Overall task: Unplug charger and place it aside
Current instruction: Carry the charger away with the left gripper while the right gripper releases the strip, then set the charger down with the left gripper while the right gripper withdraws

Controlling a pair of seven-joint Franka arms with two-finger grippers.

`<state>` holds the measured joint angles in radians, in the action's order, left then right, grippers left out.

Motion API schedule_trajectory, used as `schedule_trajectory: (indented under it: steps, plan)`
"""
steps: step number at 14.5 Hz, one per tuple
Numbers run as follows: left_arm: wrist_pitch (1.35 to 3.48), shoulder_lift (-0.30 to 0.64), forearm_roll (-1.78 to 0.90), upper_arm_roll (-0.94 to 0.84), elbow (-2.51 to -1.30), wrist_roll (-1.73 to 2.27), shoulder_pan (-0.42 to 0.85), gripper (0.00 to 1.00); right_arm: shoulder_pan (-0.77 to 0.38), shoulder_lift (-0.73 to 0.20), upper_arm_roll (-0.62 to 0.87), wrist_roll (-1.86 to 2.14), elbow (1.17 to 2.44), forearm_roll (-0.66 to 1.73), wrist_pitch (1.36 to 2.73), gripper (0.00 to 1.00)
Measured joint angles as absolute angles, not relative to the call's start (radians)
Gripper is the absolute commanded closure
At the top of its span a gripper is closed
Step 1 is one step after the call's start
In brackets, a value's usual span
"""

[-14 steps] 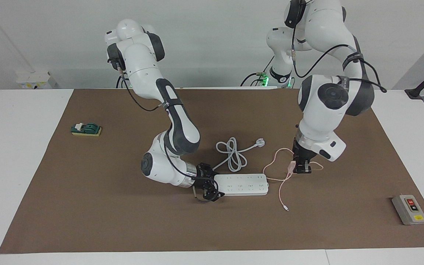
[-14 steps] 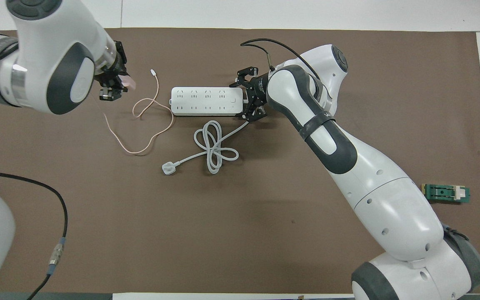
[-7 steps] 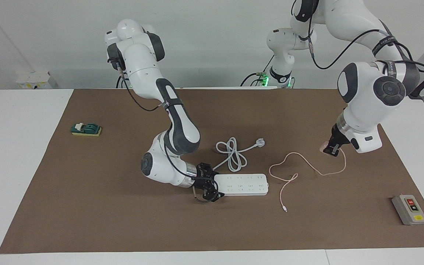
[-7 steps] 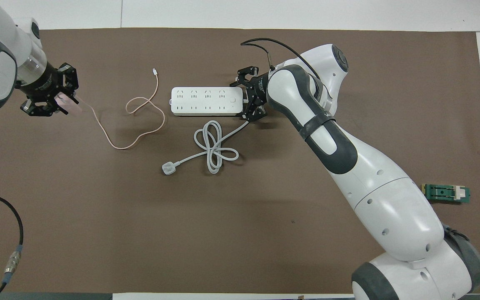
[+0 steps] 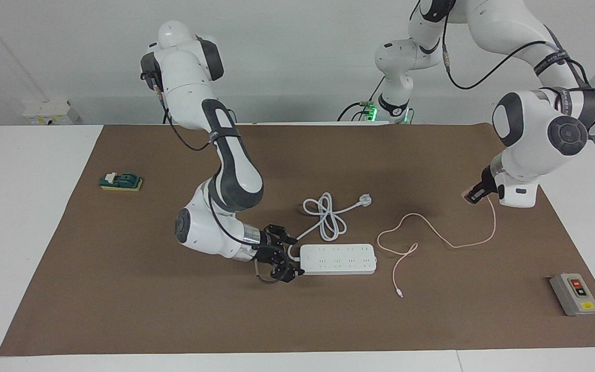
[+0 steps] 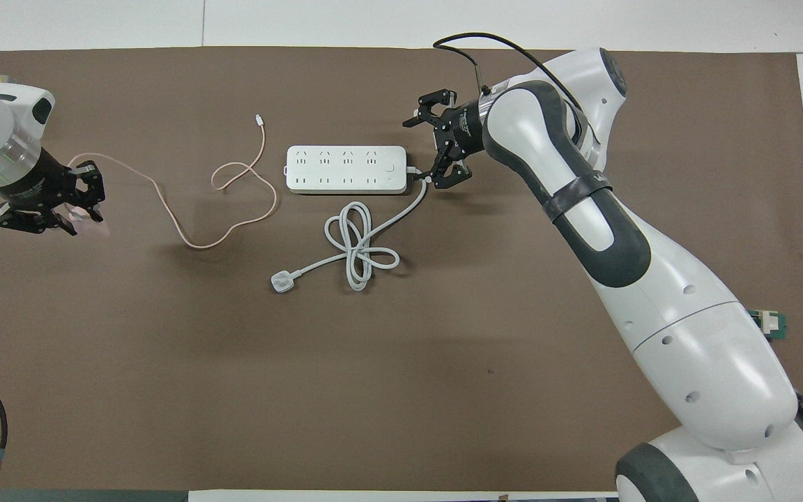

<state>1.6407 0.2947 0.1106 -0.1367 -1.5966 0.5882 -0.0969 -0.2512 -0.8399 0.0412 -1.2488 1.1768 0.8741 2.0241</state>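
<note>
Pink charger [image 5: 469,195]: light rigid cube, trailing limp cable; take hold by the cube's flat sides.
Where: low over the mat's left-arm end, well apart from the power strip [image 5: 338,259].
Left gripper [image 5: 475,195]: around the cube; grip uncertain.
Right gripper [image 5: 283,254]: open beside the strip.

Power strip [image 5: 338,259], switch box [image 5: 574,294]

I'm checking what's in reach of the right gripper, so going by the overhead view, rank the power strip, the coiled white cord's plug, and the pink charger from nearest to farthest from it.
From the right gripper, by the power strip's cord end:
1. Power strip, right beside the gripper.
2. White plug, nearer the robots than the strip, at the coiled cord's loose end.
3. Charger, at the left arm's end of the table, at the left gripper.
</note>
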Motion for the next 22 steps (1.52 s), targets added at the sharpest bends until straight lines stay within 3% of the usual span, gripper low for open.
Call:
schedule_trajectory:
  steps: [10, 16, 19, 22]
  plan:
    - [1.644, 0.237, 0.080, -0.172, -1.535, 0.413, -0.076, 0.00, -0.203, -0.542, -0.054, -1.195, 1.213, 0.599, 1.697, 0.00]
    - [1.496, 0.089, 0.037, -0.186, -1.581, 0.295, -0.040, 0.00, -0.137, -0.392, -0.062, -0.706, 1.222, 0.369, 1.530, 0.00]
    - [1.494, 0.013, 0.037, -0.186, -1.661, 0.150, -0.030, 0.00, -0.115, -0.340, -0.062, -0.409, 1.227, 0.225, 1.492, 0.00]
    - [1.538, -0.007, 0.037, -0.162, -1.686, 0.080, -0.031, 0.00, -0.101, -0.289, -0.062, -0.191, 1.230, 0.146, 1.470, 0.00]
